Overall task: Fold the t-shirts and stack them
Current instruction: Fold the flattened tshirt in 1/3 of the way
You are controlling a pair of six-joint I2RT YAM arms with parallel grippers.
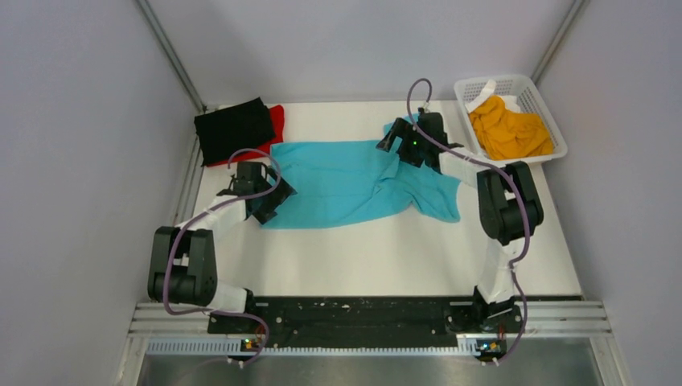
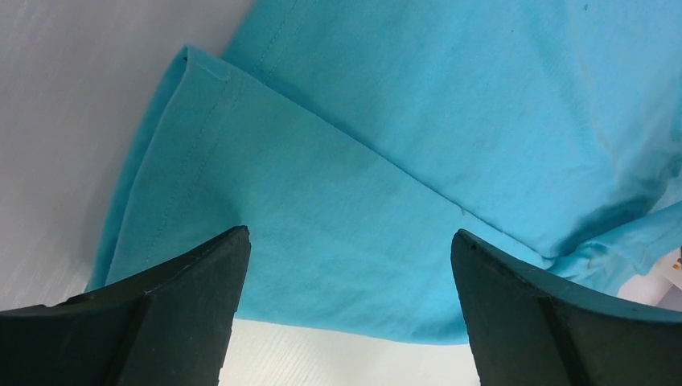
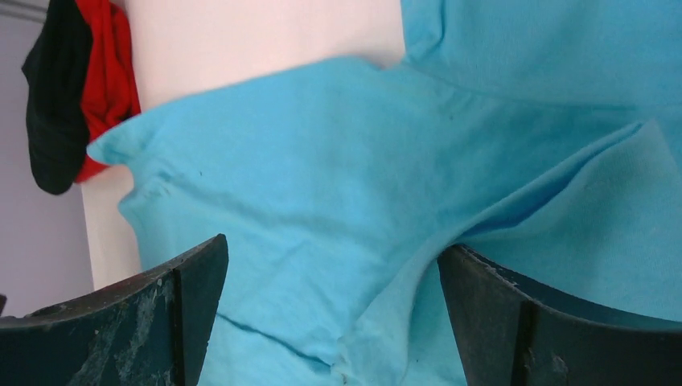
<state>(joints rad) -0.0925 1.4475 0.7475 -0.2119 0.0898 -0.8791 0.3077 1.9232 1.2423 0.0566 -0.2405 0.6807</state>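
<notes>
white table (image 1: 386,257), basket (image 1: 543,91) — orange-yellow t-shirt (image 1: 508,129)

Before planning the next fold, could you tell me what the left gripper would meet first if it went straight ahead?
Probably the turquoise t-shirt: the left gripper, jaws open, points at its cloth, though depth is unclear.

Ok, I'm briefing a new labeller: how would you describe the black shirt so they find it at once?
Look to the far left corner of the table. A folded black shirt lies there on a red shirt, beyond the left end of the spread turquoise shirt. It is the only dark cloth, the upper of the two.
</notes>
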